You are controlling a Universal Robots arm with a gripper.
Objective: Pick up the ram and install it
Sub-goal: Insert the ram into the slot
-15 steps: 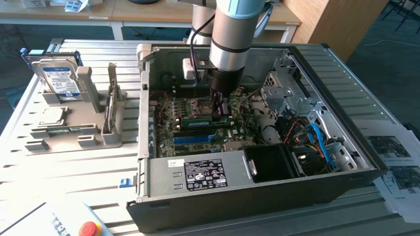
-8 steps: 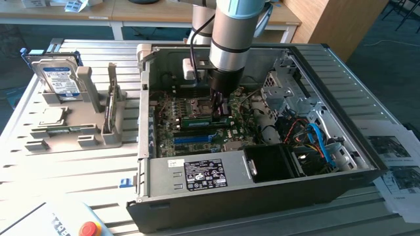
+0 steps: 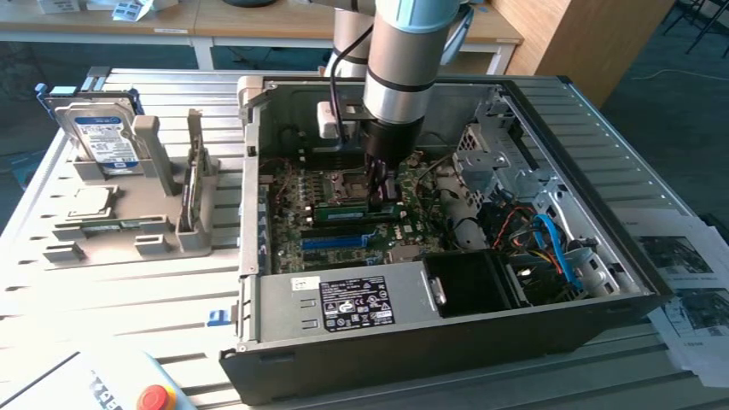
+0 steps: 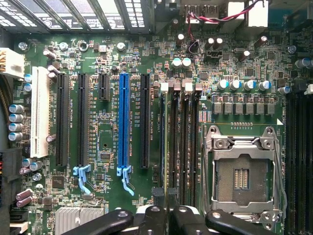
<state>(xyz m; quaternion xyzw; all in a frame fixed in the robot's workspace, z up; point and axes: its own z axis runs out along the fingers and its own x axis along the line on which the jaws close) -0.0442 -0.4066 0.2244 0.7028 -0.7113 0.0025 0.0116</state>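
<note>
One green ram stands on edge on the motherboard at frame centre, long axis running left to right, its right end pinched in the almost closed hand directly above

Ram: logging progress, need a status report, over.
Gripper low inside the case, at the ram. Ram upright at the memory slots; seating unclear. Nothing in the way.

Bright glare on table, case interior dim w/ shadow.
</note>
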